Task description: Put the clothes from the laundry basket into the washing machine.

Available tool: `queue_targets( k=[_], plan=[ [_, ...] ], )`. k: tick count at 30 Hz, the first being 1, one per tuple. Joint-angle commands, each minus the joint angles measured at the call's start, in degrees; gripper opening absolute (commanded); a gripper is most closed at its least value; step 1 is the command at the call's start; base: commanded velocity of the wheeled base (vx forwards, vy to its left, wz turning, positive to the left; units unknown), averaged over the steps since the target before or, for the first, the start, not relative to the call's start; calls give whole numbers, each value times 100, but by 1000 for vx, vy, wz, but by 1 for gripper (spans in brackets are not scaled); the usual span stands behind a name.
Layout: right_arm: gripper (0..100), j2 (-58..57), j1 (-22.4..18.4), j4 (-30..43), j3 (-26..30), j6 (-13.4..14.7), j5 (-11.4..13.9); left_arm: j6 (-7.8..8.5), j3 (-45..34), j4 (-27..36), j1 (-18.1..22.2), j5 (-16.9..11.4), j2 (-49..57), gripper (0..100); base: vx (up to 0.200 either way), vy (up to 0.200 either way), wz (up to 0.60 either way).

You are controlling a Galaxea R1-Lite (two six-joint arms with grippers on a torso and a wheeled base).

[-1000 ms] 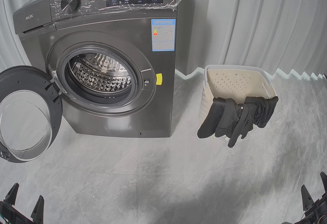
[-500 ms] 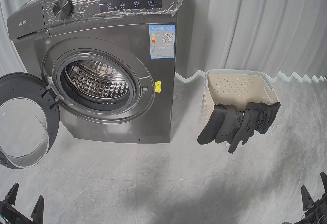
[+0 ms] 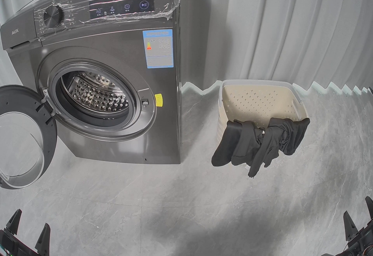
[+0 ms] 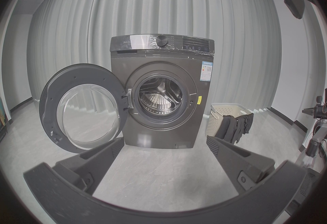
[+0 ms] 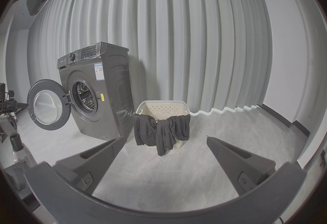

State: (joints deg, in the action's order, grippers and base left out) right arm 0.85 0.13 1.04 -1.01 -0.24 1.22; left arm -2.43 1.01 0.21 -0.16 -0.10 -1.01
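A grey front-loading washing machine stands on the left with its round door swung wide and the steel drum bare. To its right sits a cream laundry basket with black clothes draped over its near rim. My left gripper is low at the front left, open and holding nothing. My right gripper is low at the front right, open, far from the basket.
Pale pleated curtains hang behind the machine and basket. Grey tiled floor stretches between me and both. My other arm is off to one side of each wrist view.
The whole head view has shifted, so the machine and basket now sit further left in it. Both grippers hold their places, open as before.
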Motion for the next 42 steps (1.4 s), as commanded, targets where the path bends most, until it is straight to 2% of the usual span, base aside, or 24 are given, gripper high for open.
queue_targets(
  k=[1, 14, 23, 42],
  plan=[
    [100, -85, 4, 2, 66, -2, 1, -4, -84, -3, -2, 1, 101, 100, 0, -200, 0],
    [100, -85, 4, 2, 66, -2, 1, -4, -84, -3, -2, 1, 101, 100, 0, -200, 0],
    [100, -85, 4, 2, 66, -2, 1, -4, -84, -3, -2, 1, 101, 100, 0, 0, 0],
    [100, -85, 4, 2, 66, -2, 1, -4, -84, -3, -2, 1, 101, 100, 0, -200, 0]
  ],
)
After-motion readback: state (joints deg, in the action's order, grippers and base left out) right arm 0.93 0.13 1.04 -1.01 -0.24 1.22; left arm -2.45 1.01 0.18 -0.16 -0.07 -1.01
